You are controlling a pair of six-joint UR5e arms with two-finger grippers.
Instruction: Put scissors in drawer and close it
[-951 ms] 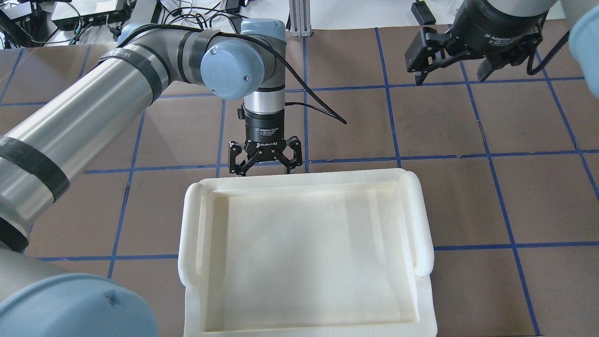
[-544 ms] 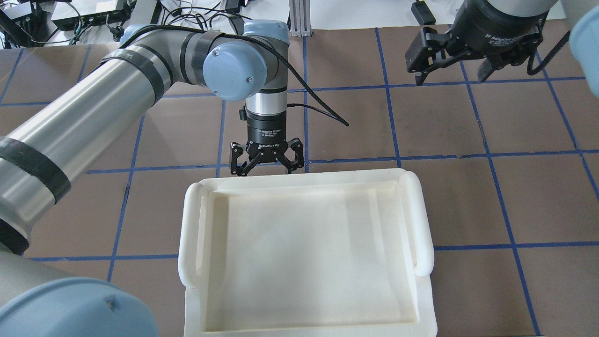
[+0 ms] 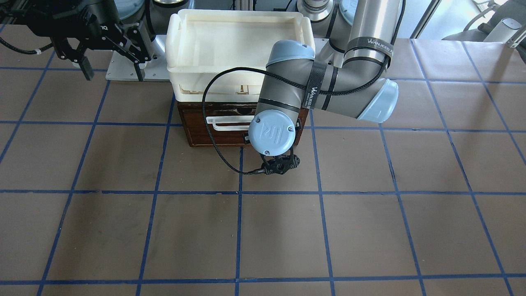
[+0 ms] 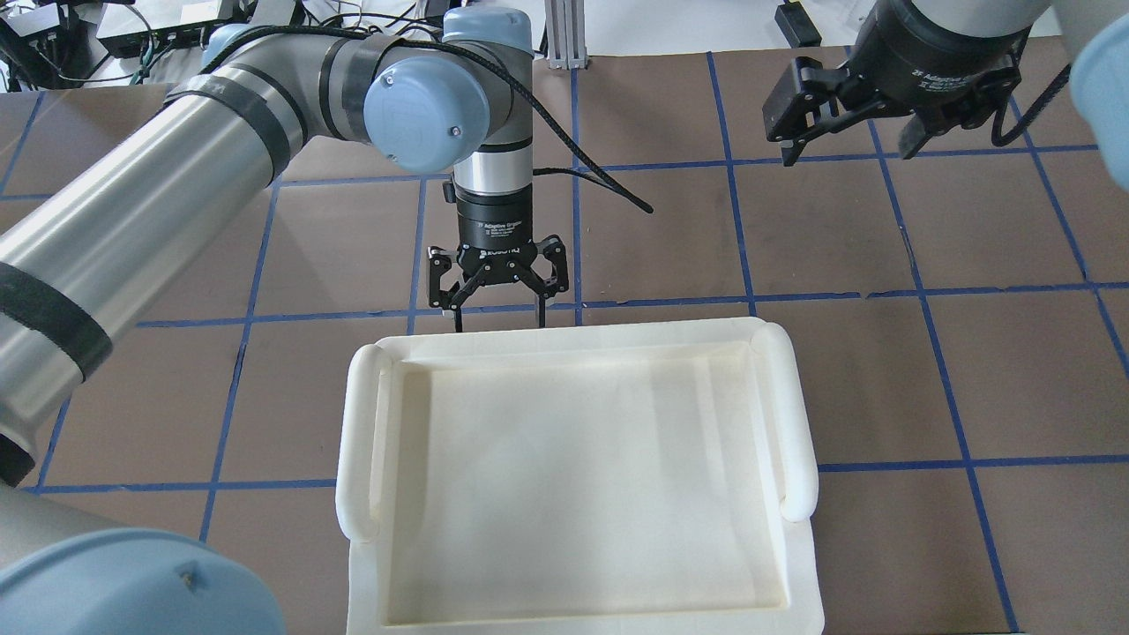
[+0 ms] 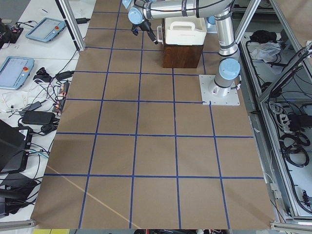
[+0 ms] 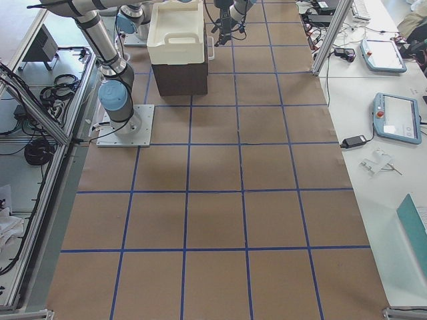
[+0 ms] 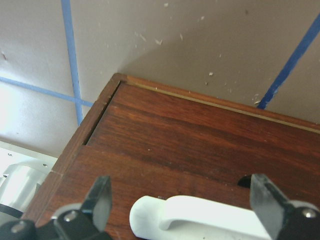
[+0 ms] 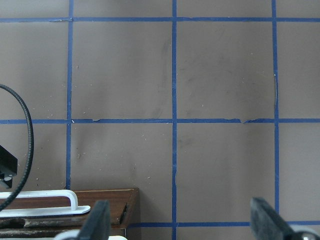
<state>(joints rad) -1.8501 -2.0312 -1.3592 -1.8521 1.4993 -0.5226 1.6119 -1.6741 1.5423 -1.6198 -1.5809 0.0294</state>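
The dark-brown wooden drawer (image 3: pixel 197 133) sits under the cream tray (image 3: pixel 240 14), its white bar handle (image 3: pixel 228 123) facing away from me. None of its pale interior shows. My left gripper (image 4: pixel 498 324) is open and points down just in front of the drawer front. In the left wrist view its fingers (image 7: pixel 100 197) stand either side of the handle (image 7: pixel 200 220), over the brown wood (image 7: pixel 200 140). My right gripper (image 4: pixel 848 148) is open and empty, held high over the table to the far right. The scissors are not in view.
The cream tray (image 4: pixel 564 347) covers the top of the drawer box. The brown table with blue grid lines (image 8: pixel 174 120) stretches in front of the drawer. A black cable (image 3: pixel 213 135) from the left wrist loops across the drawer front.
My left gripper has shifted slightly away from the tray's edge and to the left, so more of its fingers show. It has stayed open. The right gripper has barely moved.
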